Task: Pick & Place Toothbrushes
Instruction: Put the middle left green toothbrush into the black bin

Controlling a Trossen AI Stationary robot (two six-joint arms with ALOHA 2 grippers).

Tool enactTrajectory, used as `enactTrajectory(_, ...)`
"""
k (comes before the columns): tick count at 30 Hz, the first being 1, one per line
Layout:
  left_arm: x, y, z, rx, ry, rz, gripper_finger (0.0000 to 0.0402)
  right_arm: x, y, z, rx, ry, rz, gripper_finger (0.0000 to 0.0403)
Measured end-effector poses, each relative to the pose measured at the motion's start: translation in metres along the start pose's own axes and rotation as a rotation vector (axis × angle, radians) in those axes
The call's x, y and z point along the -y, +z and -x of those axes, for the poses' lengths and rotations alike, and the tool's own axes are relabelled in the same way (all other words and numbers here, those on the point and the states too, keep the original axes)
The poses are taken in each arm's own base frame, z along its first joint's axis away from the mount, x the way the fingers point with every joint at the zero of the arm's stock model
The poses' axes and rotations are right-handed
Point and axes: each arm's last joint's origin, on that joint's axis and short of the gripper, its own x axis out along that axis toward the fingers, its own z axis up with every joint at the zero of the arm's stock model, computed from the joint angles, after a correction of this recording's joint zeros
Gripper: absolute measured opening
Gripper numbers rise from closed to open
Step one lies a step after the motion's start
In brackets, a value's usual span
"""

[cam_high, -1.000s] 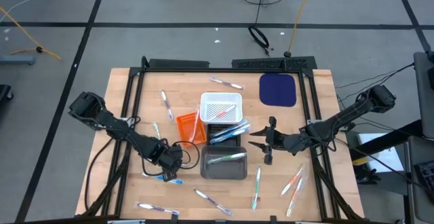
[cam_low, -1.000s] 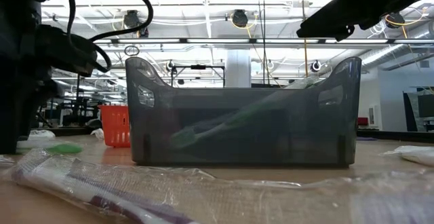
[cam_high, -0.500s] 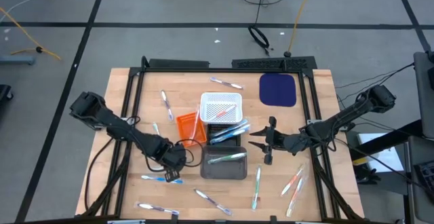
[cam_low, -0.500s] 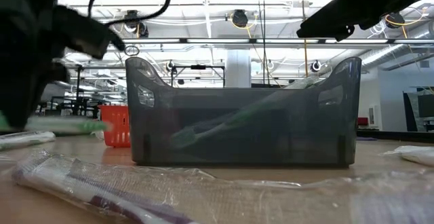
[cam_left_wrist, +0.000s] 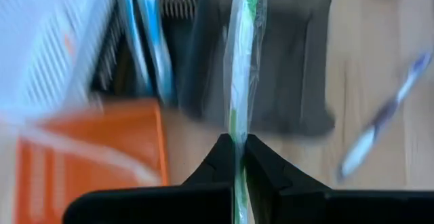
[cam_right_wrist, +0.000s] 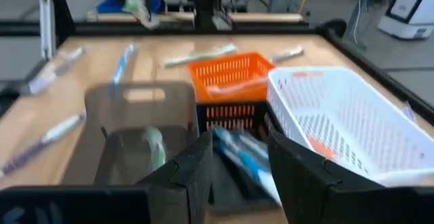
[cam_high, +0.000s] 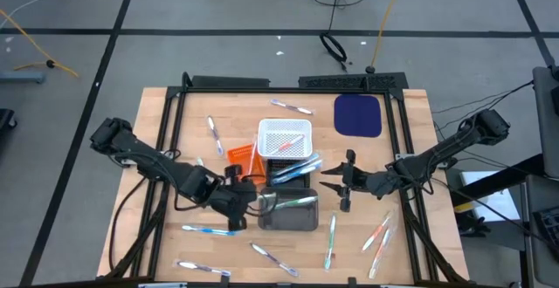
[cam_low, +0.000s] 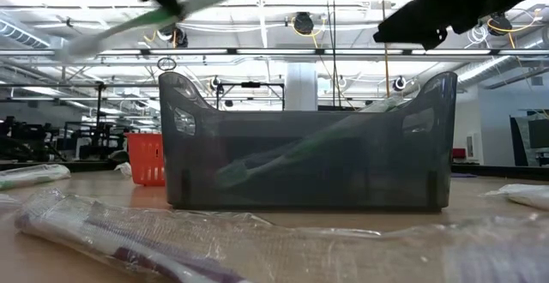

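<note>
Blur hides much; left hand (cam_left_wrist: 239,157) pinches green toothbrush (cam_left_wrist: 241,68) by grey bin (cam_high: 288,222); right hand (cam_high: 336,184) gapes empty.

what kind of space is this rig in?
Likely a robotics lab or open workshop: a wooden table on a taped concrete floor, loose cables, and exposed ceiling pipes and strip lights in the low view.

The left arm reaches in from the counter's left edge, its gripper (cam_high: 238,202) near the middle, fingers (cam_left_wrist: 218,157) pinched together. The right arm stretches in from the right edge, its gripper (cam_high: 341,182) hanging with fingers (cam_right_wrist: 196,159) spread apart.
</note>
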Motion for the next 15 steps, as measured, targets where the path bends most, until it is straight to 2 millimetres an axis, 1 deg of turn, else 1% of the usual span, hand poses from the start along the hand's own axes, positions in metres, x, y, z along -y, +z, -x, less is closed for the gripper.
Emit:
enactTrajectory(4,-0.002,0.025,0.002,0.178,-0.037,-0.062,0.0004,-0.003,0.011,-0.001,0.102,0.029,0.011,0.0134)
enactTrajectory(8,-0.013,0.046,0.002,0.334,-0.023,-0.075,0.0007,-0.009,0.021,-0.006,0.221,0.092,0.052,0.0134)
enactTrajectory(15,-0.032,0.066,0.001,0.462,0.016,-0.104,0.0005,-0.009,0.027,-0.018,0.343,0.059,0.049,0.0134)
